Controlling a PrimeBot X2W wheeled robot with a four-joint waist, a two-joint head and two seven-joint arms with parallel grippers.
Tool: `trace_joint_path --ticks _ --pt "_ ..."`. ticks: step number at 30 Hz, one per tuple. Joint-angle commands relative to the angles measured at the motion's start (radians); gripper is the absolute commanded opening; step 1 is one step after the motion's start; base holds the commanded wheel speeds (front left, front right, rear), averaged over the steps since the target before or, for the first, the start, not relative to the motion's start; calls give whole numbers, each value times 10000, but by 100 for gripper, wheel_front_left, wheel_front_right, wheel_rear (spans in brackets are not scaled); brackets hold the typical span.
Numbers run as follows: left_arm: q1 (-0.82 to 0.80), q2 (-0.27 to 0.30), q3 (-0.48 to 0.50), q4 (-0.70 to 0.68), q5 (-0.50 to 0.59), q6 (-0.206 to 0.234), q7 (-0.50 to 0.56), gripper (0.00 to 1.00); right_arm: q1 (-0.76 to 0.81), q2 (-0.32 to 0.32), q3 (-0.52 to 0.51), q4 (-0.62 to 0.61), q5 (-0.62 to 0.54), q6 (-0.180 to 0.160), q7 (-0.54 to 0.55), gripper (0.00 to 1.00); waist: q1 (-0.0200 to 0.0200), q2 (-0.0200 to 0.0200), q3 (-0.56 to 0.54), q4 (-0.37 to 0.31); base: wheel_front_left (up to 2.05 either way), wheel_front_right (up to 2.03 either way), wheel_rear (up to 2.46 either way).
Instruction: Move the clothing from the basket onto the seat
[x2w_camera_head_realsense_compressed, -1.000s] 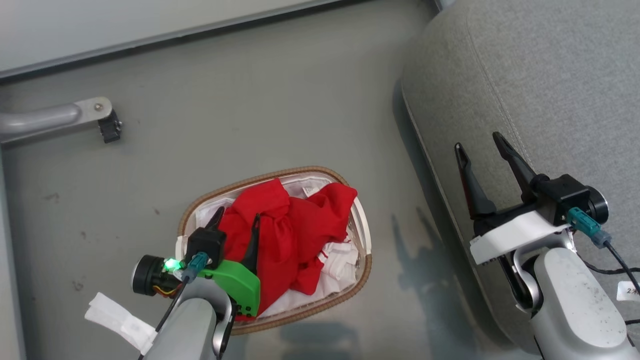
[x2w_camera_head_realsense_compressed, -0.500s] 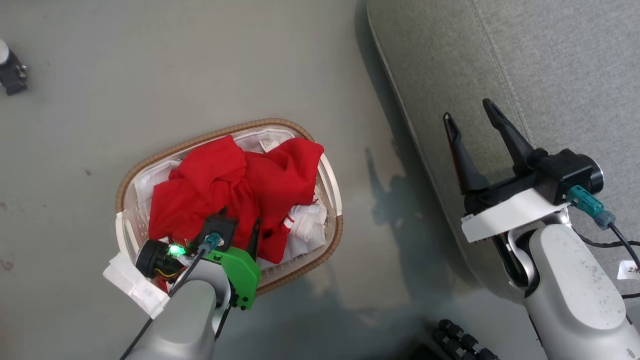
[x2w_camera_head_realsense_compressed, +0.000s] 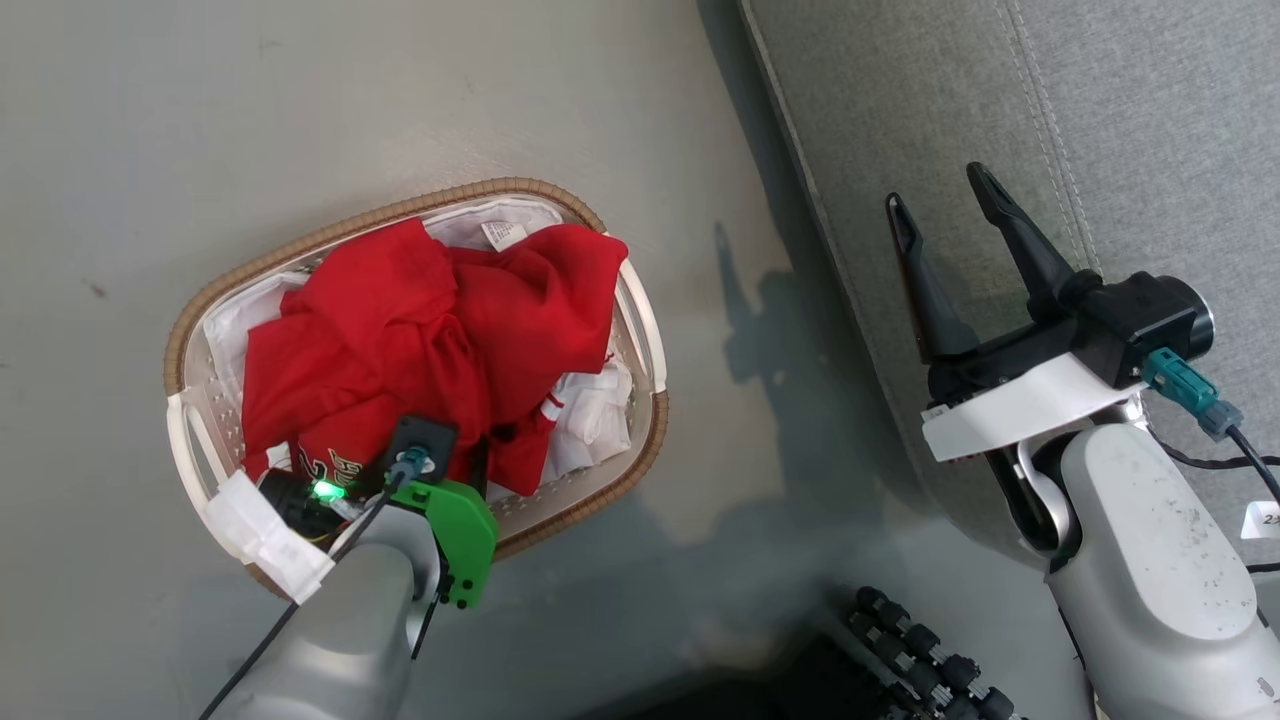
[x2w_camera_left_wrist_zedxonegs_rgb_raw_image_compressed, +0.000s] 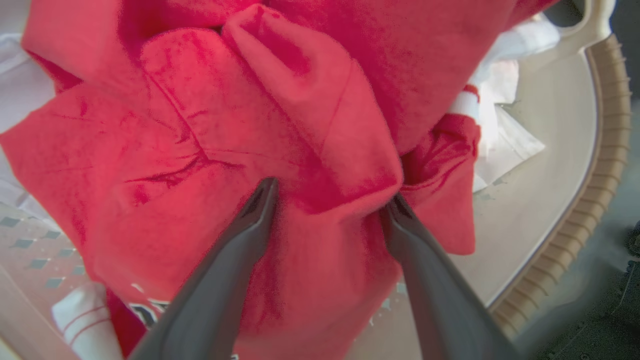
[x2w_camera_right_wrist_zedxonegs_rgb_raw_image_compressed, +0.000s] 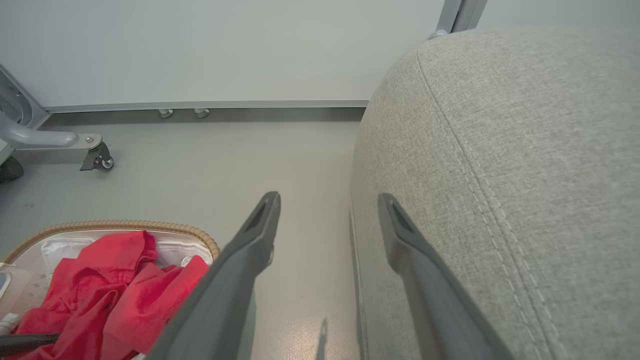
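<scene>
On the floor at left, oval white basket with brown woven rim holds crumpled bright red clothing, white trim and some lettering showing. Left gripper fingers spread, tips pushed into red fabric around a fold. Right gripper fingers spread, over edge of grey seat.

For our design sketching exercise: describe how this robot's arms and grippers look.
The left forearm and right forearm are pale grey. Each gripper has two long, dark, tapering fingers and a teal plug with a black cable. The left gripper has a bright green bracket and a glowing green light; the right gripper has a white bracket.
</scene>
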Motion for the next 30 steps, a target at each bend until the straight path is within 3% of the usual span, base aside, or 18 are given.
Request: trace_joint_path --ticks 1,2,3,4,5,6,16,24,30 --pt "-149 59 114 59 -288 74 -14 100 -74 -5 11 -41 -20 -10 -22 100 -1 -1 69 -10 0 0 0" --pt "-139 59 168 77 -412 114 -14 100 -82 -6 21 -43 -19 -10 -22 100 -1 -1 78 -13 0 0 0" --pt "-126 56 143 115 -511 106 27 80 -109 -9 36 -54 -26 -10 -22 100 -1 -1 94 -20 0 0 0" --pt "-137 52 82 132 -557 105 35 45 -123 -8 45 -57 -31 -10 -22 100 -1 -1 98 -23 0 0 0" --pt "-152 52 20 148 -623 91 34 19 -138 7 48 -47 -25 -10 -22 100 -1 -1 101 -29 0 0 0" --pt "-162 58 -21 167 -680 74 34 0 -152 18 42 -27 -21 -10 -22 100 -1 -1 103 -30 0 0 0" --pt "314 52 -191 -238 -1330 324 -75 0 74 14 -13 266 -56 -10 -20 100 -1 -1 -710 87 0 0 0" --pt "1366 96 344 -2041 -1193 547 -77 0 651 -18 -24 511 -111 -10 -22 100 -1 -1 -2154 504 0 0 0" --pt "2289 83 1076 -3521 -814 357 -69 0 1149 66 104 750 -160 -10 -22 100 -1 -1 -3289 824 0 0 0"
